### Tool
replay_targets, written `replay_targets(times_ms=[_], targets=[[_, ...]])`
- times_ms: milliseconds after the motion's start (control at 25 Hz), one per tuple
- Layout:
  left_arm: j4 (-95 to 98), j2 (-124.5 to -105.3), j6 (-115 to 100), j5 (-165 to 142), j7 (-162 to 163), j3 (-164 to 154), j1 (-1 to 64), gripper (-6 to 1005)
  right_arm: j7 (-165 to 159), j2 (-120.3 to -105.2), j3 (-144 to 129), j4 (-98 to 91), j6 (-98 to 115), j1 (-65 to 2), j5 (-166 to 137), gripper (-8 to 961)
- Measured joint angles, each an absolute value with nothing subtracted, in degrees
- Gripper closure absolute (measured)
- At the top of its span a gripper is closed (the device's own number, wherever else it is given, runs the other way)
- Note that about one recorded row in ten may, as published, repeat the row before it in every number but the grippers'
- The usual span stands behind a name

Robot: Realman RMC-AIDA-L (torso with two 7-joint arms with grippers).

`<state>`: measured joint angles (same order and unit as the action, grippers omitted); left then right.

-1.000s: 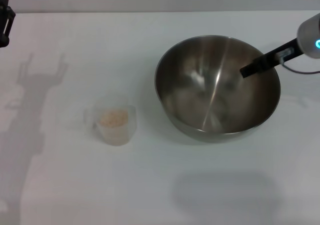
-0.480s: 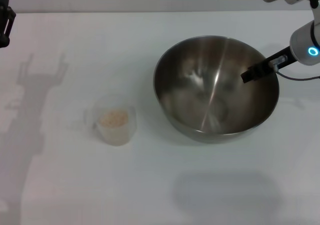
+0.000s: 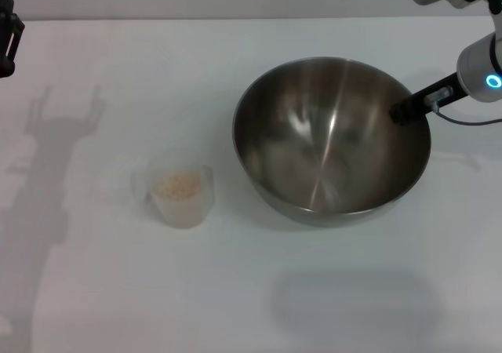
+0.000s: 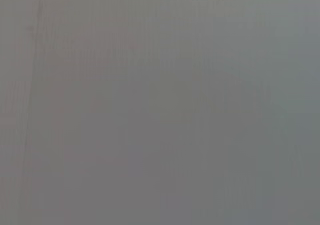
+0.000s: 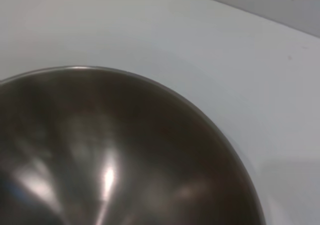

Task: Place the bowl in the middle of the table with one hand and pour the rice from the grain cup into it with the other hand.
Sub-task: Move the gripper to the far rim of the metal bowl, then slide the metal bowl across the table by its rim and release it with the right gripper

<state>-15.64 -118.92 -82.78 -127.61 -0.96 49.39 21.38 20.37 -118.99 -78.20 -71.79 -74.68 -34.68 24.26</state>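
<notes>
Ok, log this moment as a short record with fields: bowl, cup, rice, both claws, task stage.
bowl: steel bowl upright on the white table, right of centre, no rice in it
grain cup: clear grain cup upright on the table, left of the bowl, apart from it
rice: pale rice in the cup
right claw: right claw at the bowl's right rim, one dark finger over the inside
left claw: left claw parked at the far left edge, away from the cup
stage: bowl being gripped; pouring not begun
</notes>
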Motion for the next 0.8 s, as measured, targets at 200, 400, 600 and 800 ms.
replay_targets(times_ms=[200,400,600,800], targets=[[-15.6,-118.91,-82.8,-127.6,-1.0,49.4,21.4,199,21.2,-119.01,-78.1,-74.7,-74.2,-33.9,24.4,898],[-15.6,-118.91,-82.8,-127.6,-1.0,49.4,21.6,200,25.0,-118.98,-76.0,-79.3,-73.7,-31.8,28.8,937],[-15.6,-118.91,-82.8,-127.6,-1.2,50.0,21.6,202,29.6,-118.87,-73.5,-83.5,-74.5,-29.7,33.8,948],[-15.7,-118.91,-82.8,-127.6,-1.1,50.4,21.6,203,34.5,-118.85,-71.2,-85.8,-75.3,-27.0,39.1,947]])
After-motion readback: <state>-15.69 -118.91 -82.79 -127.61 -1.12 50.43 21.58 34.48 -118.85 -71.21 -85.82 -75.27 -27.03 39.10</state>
